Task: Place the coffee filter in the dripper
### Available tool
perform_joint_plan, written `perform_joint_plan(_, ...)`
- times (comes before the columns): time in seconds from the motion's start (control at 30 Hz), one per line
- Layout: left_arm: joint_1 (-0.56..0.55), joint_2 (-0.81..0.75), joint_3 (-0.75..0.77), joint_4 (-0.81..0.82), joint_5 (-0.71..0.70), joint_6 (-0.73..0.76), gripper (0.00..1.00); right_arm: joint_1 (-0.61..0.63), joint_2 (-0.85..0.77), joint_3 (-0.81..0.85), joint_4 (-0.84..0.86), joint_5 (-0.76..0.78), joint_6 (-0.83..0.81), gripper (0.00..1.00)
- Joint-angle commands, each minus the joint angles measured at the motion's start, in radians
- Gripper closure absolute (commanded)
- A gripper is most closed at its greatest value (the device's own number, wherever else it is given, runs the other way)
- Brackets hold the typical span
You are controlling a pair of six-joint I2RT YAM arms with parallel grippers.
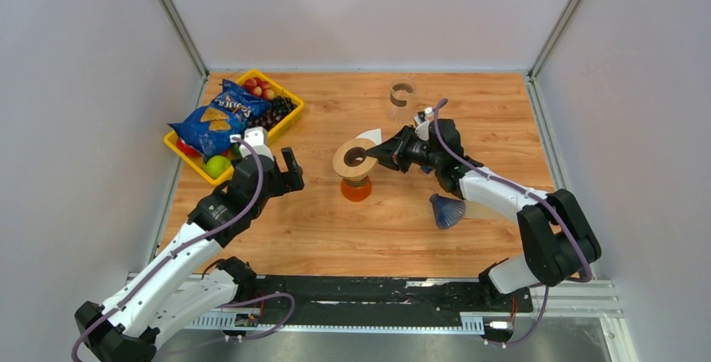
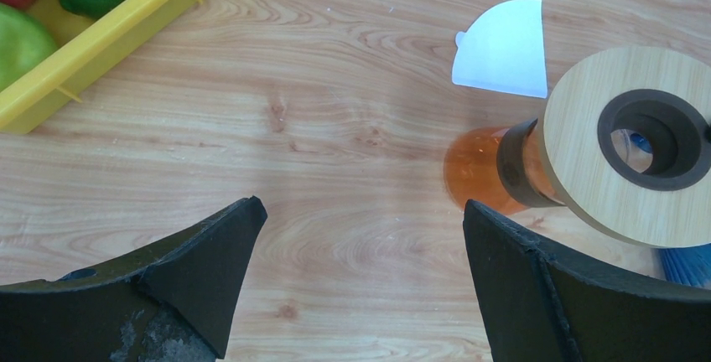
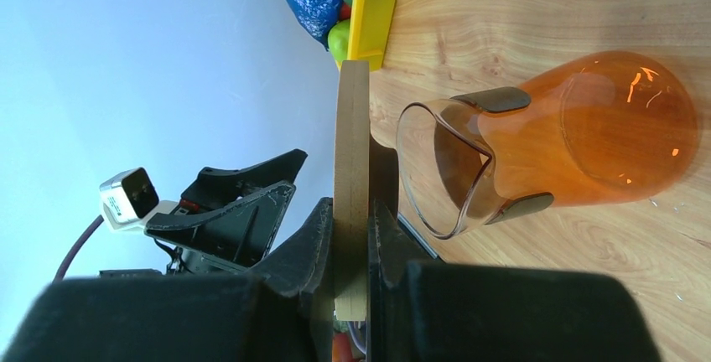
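Paper filter (image 1: 370, 136) — white, folded flat, lying on the bare wood just behind the wooden disc (image 1: 342, 161). Nothing touches it, and it is not in any dripper yet.

The disc has a dark-lined hole and hangs tilted over the mouth of the orange carafe (image 1: 356, 188). I can't tell whether it rests on the glass. I take it for the dripper's collar.

Right gripper (image 1: 381, 151): jaws nearly closed, pinching the disc by its rim.

Left gripper (image 1: 278, 169): spread as wide as it goes, holding nothing, hovering high near the carafe on the basket side.

A blue fluted cone (image 1: 447, 209), possibly the dripper proper, lies on its side by the right forearm, well apart from the filter. A clear cup (image 1: 402, 94) stands at the back. The yellow basket (image 1: 285, 96) with its chip bag (image 1: 214, 119) sits far left.

Risks, as I judge them:
- A flat sheet on smooth wood gives the fingers little to bite on, so they may skid and push it away.
- The left arm would have to reach past the carafe — a brush could tip it.
- The disc is held by its edge only, so it could twist in the grip or knock the glass.
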Motion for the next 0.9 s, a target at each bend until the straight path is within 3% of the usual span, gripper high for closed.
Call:
perform_joint_plan(0.0, -0.002, 0.007, 0.001, 0.019, 0.002, 0.002, 0.0, 0.003, 0.002, -0.006, 0.093, 0.004, 0.013, 0.94)
perform_joint_plan(0.37, -0.001, 0.014, 0.001, 0.018, 0.015, 0.009, 0.0, 0.005, 0.052, -0.018, 0.12, -0.008, 0.024, 0.9)
perform_joint_plan(0.87, -0.002, 0.02, 0.002, 0.019, 0.024, 0.016, 0.0, 0.005, 0.037, 0.008, 0.043, 0.017, -0.028, 0.7)
